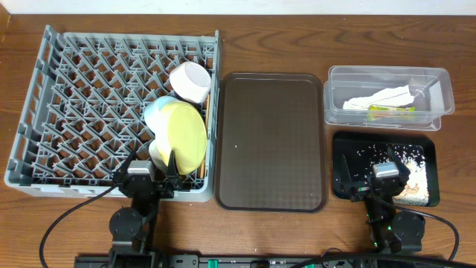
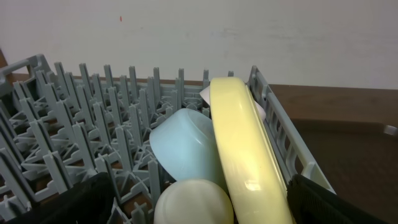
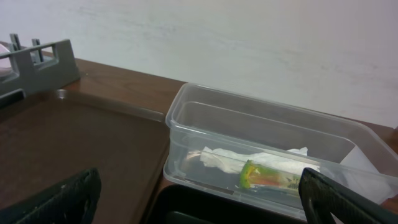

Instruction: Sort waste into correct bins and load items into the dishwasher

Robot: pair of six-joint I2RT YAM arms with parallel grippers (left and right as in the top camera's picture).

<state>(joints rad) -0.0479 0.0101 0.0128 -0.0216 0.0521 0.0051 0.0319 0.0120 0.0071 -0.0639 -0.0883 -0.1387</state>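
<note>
The grey dishwasher rack [image 1: 82, 112] holds a white bowl [image 1: 190, 80], a light blue bowl [image 1: 156, 110], a yellow plate [image 1: 186, 134] on edge and chopsticks [image 1: 207, 100] by its right wall. My left gripper [image 1: 152, 179] hangs open at the rack's near edge, and the plate [image 2: 242, 143] and blue bowl [image 2: 186, 146] lie just beyond its fingers [image 2: 81, 202]. The clear bin [image 1: 387, 78] contains the napkin [image 1: 383, 97] and the wrapper [image 1: 390, 112]. Rice scraps [image 1: 405, 152] lie in the black bin [image 1: 346, 152]. My right gripper [image 1: 387, 179] stands open and empty over that bin.
A dark brown serving tray [image 1: 271, 141] lies between the rack and the bins. A cream rounded dish [image 2: 193, 202] sits low in the rack beside the plate. In the right wrist view the clear bin [image 3: 186, 118] stands just ahead, with the wrapper [image 3: 270, 175] inside.
</note>
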